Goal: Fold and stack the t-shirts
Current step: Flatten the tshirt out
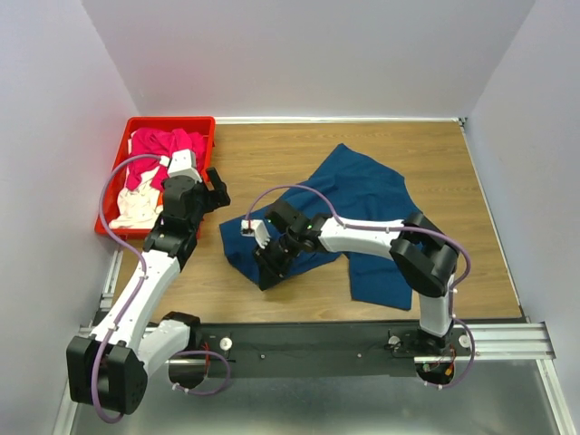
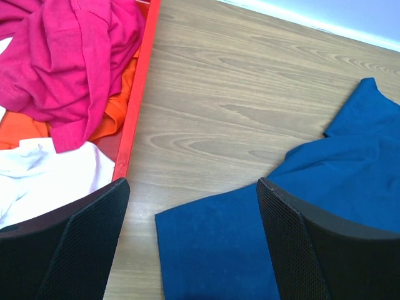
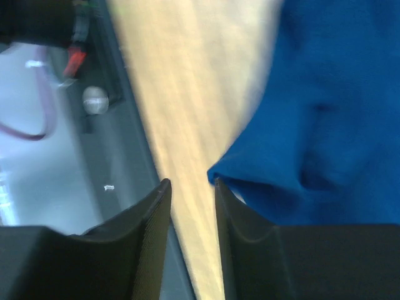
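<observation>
Jaws of left gripper (image 2: 192,184) wide apart over navy t-shirt (image 2: 325,181) edge; right gripper (image 3: 189,182) narrowly parted beside shirt corner, clasping nothing.

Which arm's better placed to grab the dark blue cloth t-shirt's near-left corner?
Probably right. The right gripper sits at that corner of the dark blue cloth t-shirt, fingers slightly apart. The left gripper hangs open over the wooden table, farther off.

Wooden table (image 1: 272,154), crumpled navy t-shirt (image 1: 372,195) mid-table, red crate (image 1: 172,121) at left edge
</observation>
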You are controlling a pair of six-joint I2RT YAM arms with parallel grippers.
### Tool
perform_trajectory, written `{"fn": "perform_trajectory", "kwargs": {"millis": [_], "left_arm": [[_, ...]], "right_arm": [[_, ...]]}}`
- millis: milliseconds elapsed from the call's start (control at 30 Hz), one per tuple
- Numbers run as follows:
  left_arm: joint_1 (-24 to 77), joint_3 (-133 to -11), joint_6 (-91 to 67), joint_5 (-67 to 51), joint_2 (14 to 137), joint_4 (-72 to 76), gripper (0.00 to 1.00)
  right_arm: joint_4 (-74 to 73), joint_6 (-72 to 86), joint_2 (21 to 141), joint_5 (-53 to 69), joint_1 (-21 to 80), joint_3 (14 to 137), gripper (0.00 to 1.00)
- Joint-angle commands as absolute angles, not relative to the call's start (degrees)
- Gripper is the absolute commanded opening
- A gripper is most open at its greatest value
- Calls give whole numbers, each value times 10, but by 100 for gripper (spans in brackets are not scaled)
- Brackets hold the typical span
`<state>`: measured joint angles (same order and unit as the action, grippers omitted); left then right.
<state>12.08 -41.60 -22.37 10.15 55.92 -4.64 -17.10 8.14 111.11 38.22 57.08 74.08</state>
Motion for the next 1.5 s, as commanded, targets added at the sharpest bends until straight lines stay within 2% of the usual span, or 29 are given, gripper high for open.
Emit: {"fn": "perform_trajectory", "kwargs": {"millis": [0,67,133,367,533,667,900,1267,1467], "left_arm": [[118,-405,-230,113,556,-35,90],[118,-404,-230,100,561,-33,90],[118,-404,-230,87,572,-33,90],[141,-405,-237,23,608,-38,90],[218,-425,-237,25,656,-65,90],[257,-430,-239,4,680,-83,89],[279,-424,-245,-42,736,-103,89],[276,-388,-317,-46,796,-107,71],[190,-392,-318,-109,863,-62,60]], "right_arm": [[-212,62,1048,215,570,733,50],[-213,68,1014,100,558,722,55],[-214,81,999,49,533,711,59],[-213,148,963,-89,348,673,60],[-209,170,987,-96,263,664,60],[-208,188,986,-76,250,634,60],[-207,224,970,-110,229,558,59],[-201,279,960,-105,179,517,59],[-184,301,969,-65,126,512,58]]}}
